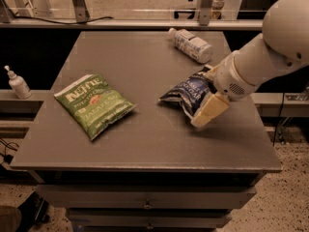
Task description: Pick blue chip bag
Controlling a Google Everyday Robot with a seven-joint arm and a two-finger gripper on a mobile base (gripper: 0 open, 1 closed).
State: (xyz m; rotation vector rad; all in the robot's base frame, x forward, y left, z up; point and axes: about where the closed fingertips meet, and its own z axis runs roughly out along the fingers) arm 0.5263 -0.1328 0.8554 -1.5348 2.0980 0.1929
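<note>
A grey flat-topped table fills the middle of the frame. On it, a crinkled green foil chip bag lies left of centre and a crinkled dark blue foil chip bag right of centre. The cream two-finger gripper is at the blue bag's right edge. A white plastic bottle lies on its side behind, at upper right.

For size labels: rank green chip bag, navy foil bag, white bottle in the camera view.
1. bright green chip bag
2. crinkled navy-blue foil chip bag, partly hidden by the gripper at its right end
3. white plastic bottle, farthest away
</note>
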